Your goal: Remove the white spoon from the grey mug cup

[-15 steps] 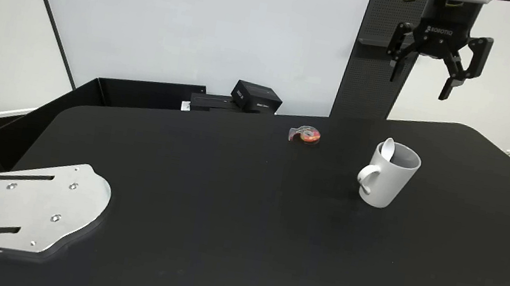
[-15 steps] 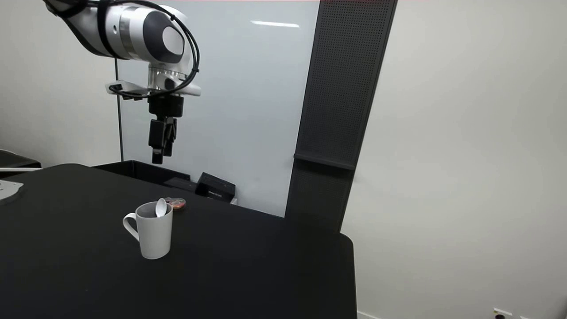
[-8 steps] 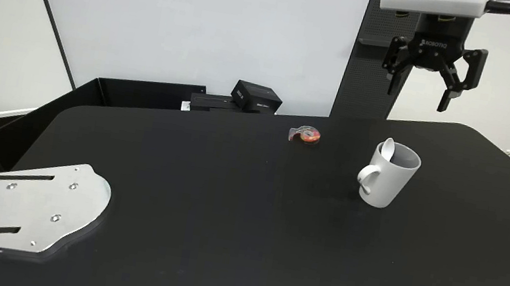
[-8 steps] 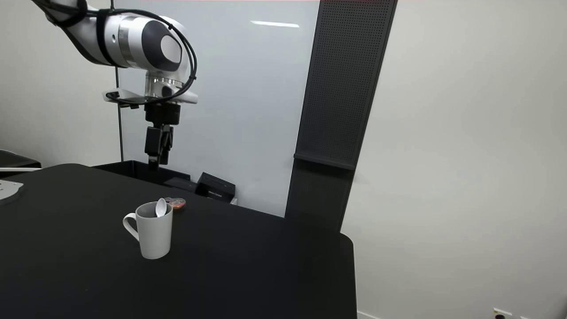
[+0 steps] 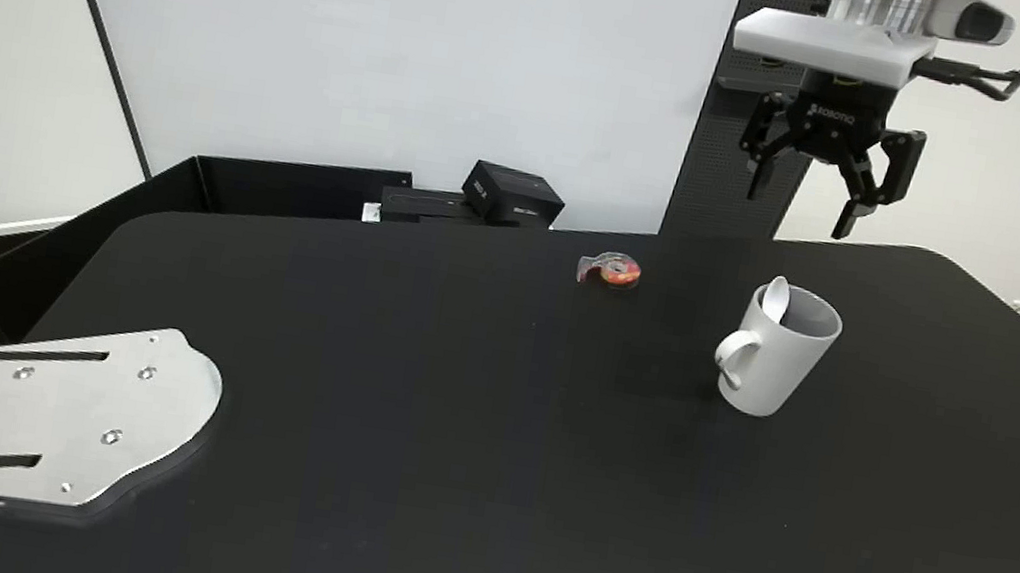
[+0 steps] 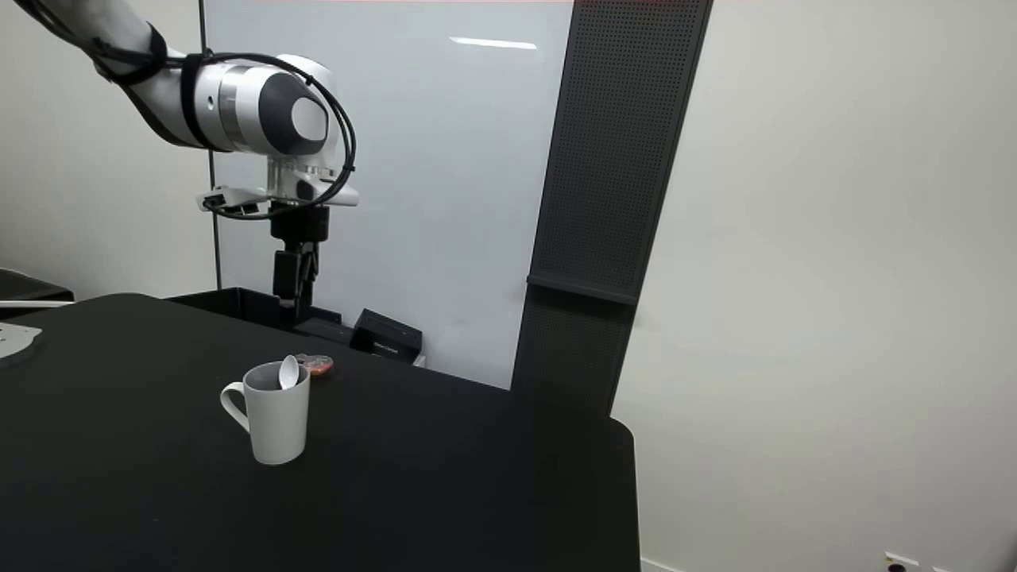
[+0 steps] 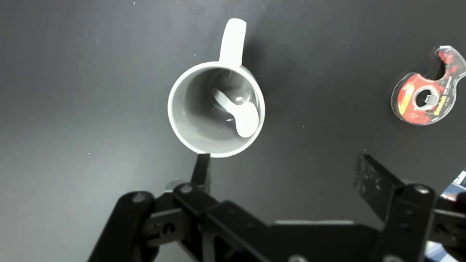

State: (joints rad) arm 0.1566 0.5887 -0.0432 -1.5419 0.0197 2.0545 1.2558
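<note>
The grey mug cup (image 5: 773, 364) stands upright on the black table in both exterior views (image 6: 278, 425); it also shows from above in the wrist view (image 7: 198, 134). The white spoon (image 5: 776, 299) leans inside it, bowl up at the rim, handle down; it also shows in the wrist view (image 7: 245, 118) and in an exterior view (image 6: 289, 372). My gripper (image 5: 798, 214) is open and empty, well above the table and the mug. In the wrist view its fingertips (image 7: 284, 156) are wide apart, the left one overlapping the mug's rim edge in the picture, the right one over bare table.
A red-and-clear tape dispenser (image 5: 614, 270) lies near the mug toward the table's back edge (image 7: 418, 98). A silver metal plate (image 5: 66, 412) lies at the table's left side in the exterior views. Black boxes (image 5: 513, 196) stand beyond the table edge. A dark perforated panel (image 6: 612, 159) stands behind.
My gripper has come down and, in an exterior view, a little to the left, staying open. The mug and spoon have not moved.
</note>
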